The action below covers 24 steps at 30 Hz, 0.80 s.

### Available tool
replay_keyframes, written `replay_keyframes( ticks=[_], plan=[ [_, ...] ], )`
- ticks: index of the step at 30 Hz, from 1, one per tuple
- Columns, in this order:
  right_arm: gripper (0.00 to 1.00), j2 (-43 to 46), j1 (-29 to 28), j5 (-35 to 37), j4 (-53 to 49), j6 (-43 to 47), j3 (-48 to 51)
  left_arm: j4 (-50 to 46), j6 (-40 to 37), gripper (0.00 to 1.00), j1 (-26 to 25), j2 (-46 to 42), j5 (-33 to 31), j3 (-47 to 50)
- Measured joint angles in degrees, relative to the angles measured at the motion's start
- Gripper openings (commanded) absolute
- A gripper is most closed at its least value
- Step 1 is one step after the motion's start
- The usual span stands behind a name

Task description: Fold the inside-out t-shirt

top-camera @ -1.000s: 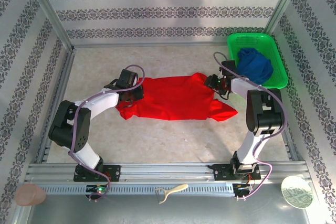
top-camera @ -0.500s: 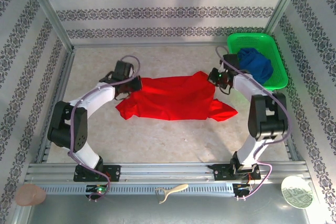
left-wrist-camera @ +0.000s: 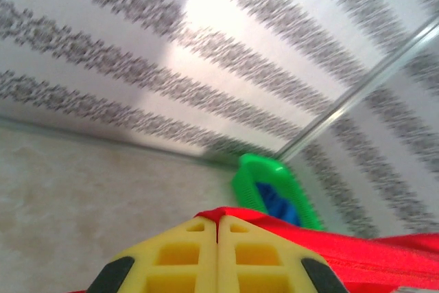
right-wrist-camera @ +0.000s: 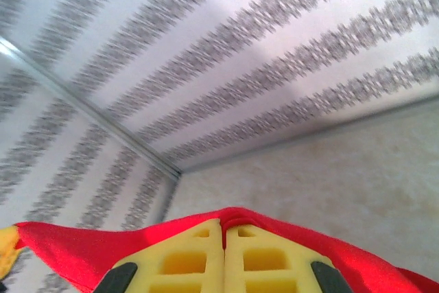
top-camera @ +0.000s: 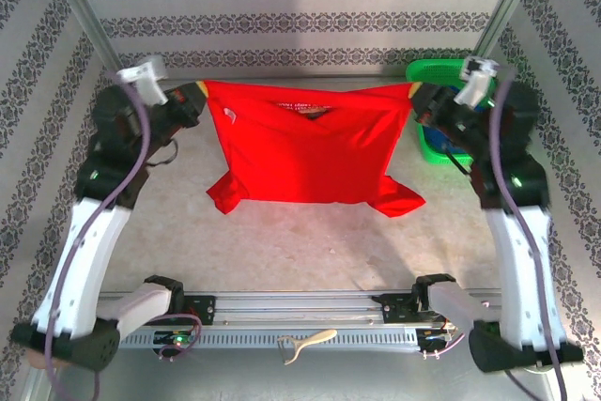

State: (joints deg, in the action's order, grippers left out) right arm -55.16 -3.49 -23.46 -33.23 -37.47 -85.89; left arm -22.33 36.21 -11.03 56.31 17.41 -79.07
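The overhead view takes in the whole red t-shirt (top-camera: pixel 305 152). It is held up above the far half of the counter (top-camera: pixel 300 251) and stretched as a flat sheet between the two raised arms. Its top edge runs taut from the left fingers (top-camera: pixel 199 93) to the right fingers (top-camera: pixel 414 91). The two short sleeves hang at the lower corners, down at the counter; whether they touch it I cannot tell. In the middle of the top edge a small opening sags, showing a trace of pale marking inside. A green basket (top-camera: pixel 430 69) sits in the far right corner, partly hidden behind the right arm.

The left wrist view shows what the overhead one does not. The yellow left fingers (left-wrist-camera: pixel 206 232) are pressed together with no gap, and a corner of the t-shirt (left-wrist-camera: pixel 357 255) comes out at their tips and runs off to the right. Beyond it the basket (left-wrist-camera: pixel 257 180) stands by the patterned far wall, with a blue cloth (left-wrist-camera: pixel 278 200) inside.

The right wrist view shows the right fingers (right-wrist-camera: pixel 236 238) clamped together in the same way. The red t-shirt (right-wrist-camera: pixel 82 252) is pinched at their tips and drapes to both sides. The patterned wall (right-wrist-camera: pixel 274 53) and the counter's far edge lie beyond.

So each pair of fingers grips one top corner, and the shirt hangs between and below them.
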Motion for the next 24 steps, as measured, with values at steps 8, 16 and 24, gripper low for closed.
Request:
replay_keyframes(
  ticks=[8, 16, 24],
  plan=[
    [0.00, 5.73, 0.00, -3.06, -1.07, -3.74, -15.96, -3.85, 3.28, 0.00, -0.11, -3.91, 0.35, -13.84],
    [0.00, -15.10, -0.02, -3.02, 1.55, -3.17, -13.33, -2.32, 2.21, 0.00, 2.23, 20.68, -0.94, -15.41],
    [0.00, -46.73, 0.00, -2.25, 0.63, -2.47, -32.65, -6.97, 2.75, 0.00, 6.64, 60.28, -0.33, -50.73]
  ],
)
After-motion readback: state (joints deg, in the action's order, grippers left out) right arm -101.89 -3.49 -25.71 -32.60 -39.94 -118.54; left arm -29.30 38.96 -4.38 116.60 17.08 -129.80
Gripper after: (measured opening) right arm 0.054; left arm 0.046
